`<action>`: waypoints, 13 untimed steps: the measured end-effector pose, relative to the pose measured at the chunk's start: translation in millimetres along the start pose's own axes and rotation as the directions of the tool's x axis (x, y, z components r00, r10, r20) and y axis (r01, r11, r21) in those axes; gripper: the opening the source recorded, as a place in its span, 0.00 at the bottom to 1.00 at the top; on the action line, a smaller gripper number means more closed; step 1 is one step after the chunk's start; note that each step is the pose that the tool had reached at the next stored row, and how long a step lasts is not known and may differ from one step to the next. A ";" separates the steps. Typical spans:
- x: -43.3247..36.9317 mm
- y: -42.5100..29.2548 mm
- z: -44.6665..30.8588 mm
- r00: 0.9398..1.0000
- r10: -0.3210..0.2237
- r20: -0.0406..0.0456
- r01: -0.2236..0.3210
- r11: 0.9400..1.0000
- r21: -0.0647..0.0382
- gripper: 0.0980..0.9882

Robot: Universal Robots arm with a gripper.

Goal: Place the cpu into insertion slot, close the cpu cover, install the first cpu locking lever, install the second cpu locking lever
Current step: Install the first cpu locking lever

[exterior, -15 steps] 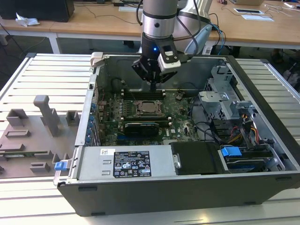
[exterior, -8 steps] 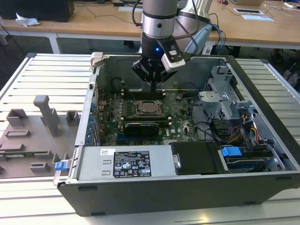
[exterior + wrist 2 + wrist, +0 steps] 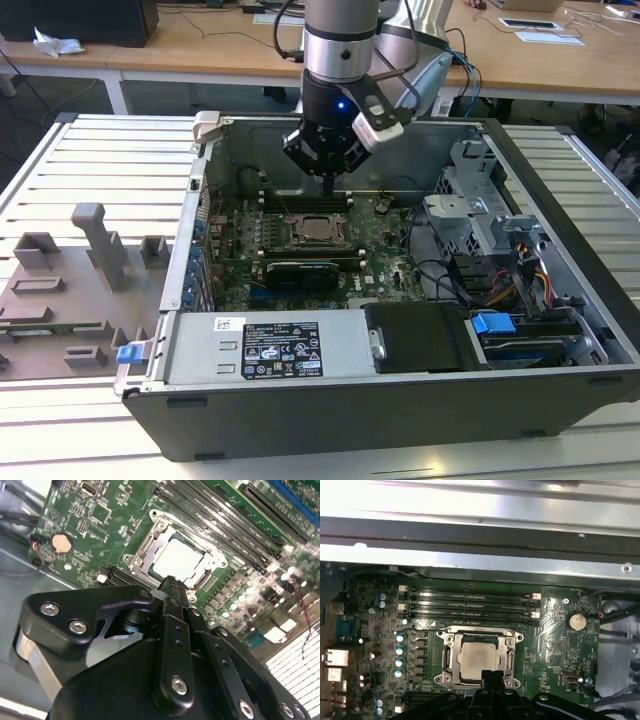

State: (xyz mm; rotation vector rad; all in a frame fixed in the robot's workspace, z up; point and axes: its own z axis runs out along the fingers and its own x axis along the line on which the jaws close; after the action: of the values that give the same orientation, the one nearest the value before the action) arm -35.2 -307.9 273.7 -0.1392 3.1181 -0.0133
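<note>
Gripper (image 3: 328, 186) narrow, fingers drawn together, inside the open computer case (image 3: 400, 400). In the exterior view I see the chip (image 3: 318, 230) near the fingertips, at 6 o'clock from them, seated in the socket (image 3: 294, 243). In the first wrist view the cover (image 3: 451, 656) lies flat around the chip. I cannot tell whether the fingertips touch its edge.

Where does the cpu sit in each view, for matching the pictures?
Exterior view: cpu mid-board, nearer the camera than the hand.
Second wrist view: cpu just past the hand's tip.
First wrist view: cpu just past the hand's tip.
Shared landmark: memory slots beside the cpu.
</note>
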 end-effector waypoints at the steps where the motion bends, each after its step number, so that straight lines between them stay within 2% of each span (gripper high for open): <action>1: 0.0 0.0 0.0 1.000 -0.026 0.000 0.026 1.000 -0.001 0.01; 5: 0.0 0.0 0.0 0.997 -0.080 0.001 0.080 0.997 -0.002 0.01; 8: 0.0 0.0 0.0 0.992 -0.127 0.001 0.127 0.992 -0.002 0.01; 9: 0.0 0.0 0.0 0.988 -0.155 0.002 0.155 0.988 -0.003 0.01; 13: 0.0 0.0 0.0 0.978 -0.210 0.002 0.210 0.978 -0.004 0.01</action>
State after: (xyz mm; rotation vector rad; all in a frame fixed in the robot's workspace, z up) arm -35.2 -307.8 273.6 -0.4675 3.0853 -0.0098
